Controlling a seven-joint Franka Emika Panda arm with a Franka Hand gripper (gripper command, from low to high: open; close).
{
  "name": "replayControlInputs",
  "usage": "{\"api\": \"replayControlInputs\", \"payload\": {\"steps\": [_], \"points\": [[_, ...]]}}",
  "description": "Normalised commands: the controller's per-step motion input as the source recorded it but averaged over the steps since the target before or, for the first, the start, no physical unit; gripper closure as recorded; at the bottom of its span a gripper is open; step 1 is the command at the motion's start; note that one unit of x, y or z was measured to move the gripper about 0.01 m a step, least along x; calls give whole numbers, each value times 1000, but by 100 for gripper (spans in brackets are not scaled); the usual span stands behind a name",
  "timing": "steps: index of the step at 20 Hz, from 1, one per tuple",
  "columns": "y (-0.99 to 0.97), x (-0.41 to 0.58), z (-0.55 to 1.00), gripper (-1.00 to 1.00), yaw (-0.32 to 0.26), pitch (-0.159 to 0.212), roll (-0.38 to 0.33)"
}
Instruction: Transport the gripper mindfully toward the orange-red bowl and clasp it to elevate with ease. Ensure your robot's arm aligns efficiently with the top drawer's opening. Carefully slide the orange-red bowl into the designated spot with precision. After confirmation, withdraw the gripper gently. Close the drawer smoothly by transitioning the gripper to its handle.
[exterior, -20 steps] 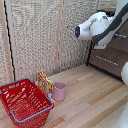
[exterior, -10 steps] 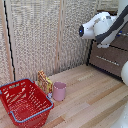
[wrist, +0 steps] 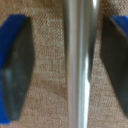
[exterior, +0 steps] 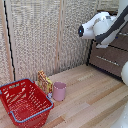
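Note:
In the wrist view my gripper [wrist: 65,64] is open, with one blue-edged dark finger [wrist: 15,70] on each side of the silver bar handle [wrist: 80,64]. Gaps show between the pads and the bar. Behind the bar lies the brown drawer front [wrist: 47,30]. In the exterior view the robot's white arm [exterior: 97,25] reaches toward the dark brown drawers [exterior: 112,55] at the exterior view's right, and the gripper itself is hidden behind the arm. The orange-red bowl is out of view.
A large red wire basket [exterior: 25,102] stands on the wooden surface at the exterior view's left. Beside it are a pink cup [exterior: 59,91] and an orange-yellow packet [exterior: 44,81]. A woven screen wall [exterior: 40,40] runs behind them.
The arm has shifted slightly toward the exterior view's right, closer to the drawers. The basket, cup and packet have not moved.

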Motion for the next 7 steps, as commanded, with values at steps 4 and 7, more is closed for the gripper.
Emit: {"api": "replayControlInputs", "payload": {"steps": [4, 7], "points": [[238, 120, 53, -100, -30, 2, -48], [625, 243, -68, -100, -52, 31, -102]]}}
